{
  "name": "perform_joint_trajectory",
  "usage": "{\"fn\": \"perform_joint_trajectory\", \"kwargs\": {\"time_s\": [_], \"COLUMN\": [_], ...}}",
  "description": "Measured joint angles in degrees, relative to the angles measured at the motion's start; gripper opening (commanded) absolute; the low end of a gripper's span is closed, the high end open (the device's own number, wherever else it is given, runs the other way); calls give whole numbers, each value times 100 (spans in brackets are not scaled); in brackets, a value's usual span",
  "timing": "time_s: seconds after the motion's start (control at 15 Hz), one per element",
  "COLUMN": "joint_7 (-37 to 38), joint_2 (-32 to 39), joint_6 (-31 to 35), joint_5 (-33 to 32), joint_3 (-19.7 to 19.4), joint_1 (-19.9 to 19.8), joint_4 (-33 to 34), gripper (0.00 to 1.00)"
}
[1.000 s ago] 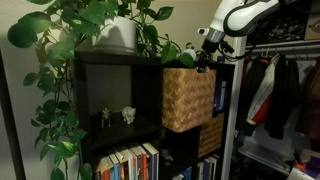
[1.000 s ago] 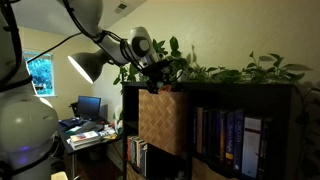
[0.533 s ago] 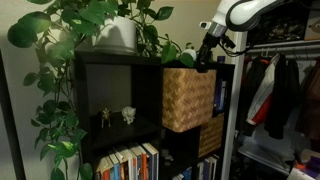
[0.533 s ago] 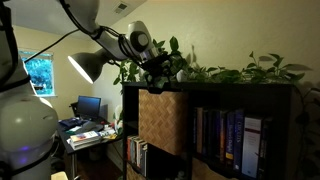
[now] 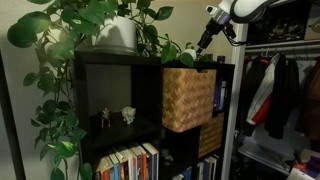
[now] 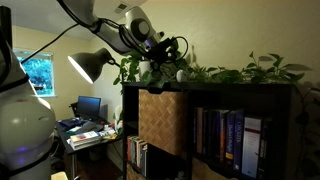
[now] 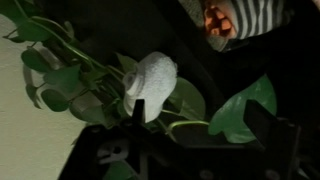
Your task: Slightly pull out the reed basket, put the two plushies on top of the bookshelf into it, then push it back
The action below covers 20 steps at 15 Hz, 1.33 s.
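The black bookshelf [image 5: 120, 62] [image 6: 240, 90] holds the tan reed basket [image 5: 188, 98] [image 6: 162, 120] in an upper cubby, with its front sticking out a little. A small white soft thing sits on the shelf top among the leaves. In the wrist view it [image 7: 150, 82] lies left of centre below me. A reddish-orange, striped soft thing [image 7: 218, 18] shows at the top edge. My gripper [image 5: 204, 42] [image 6: 174, 48] [image 7: 200, 105] hangs open and empty above the shelf top, over the basket's back corner.
A trailing plant in a white pot [image 5: 118, 35] spreads leaves over the shelf top. Two pale figurines [image 5: 115, 116] stand in a cubby, with books [image 5: 130, 163] below. A smaller darker basket [image 5: 210, 135] sits under the upper books, one column to the right of the reed one. A clothes rack [image 5: 280, 90] stands beside the shelf, and a lamp [image 6: 88, 65] is nearby.
My gripper has risen from the top edge of the reed basket to a little above the shelf top. The basket has not moved.
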Motion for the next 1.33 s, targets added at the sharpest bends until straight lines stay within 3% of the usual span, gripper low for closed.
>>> {"fn": "perform_joint_trajectory", "kwargs": {"time_s": [0.4, 0.93, 1.0, 1.13, 1.33], "joint_7": [494, 757, 765, 781, 864], "joint_2": [450, 1338, 1411, 1535, 1646], "joint_6": [683, 975, 990, 995, 995], "joint_5": [-297, -298, -298, -298, -309], "joint_3": [-29, -29, -28, -28, -28], "joint_1": [-384, -441, -440, -440, -440], "joint_4": [205, 723, 788, 901, 983], "gripper": [100, 100, 75, 68, 46]}}
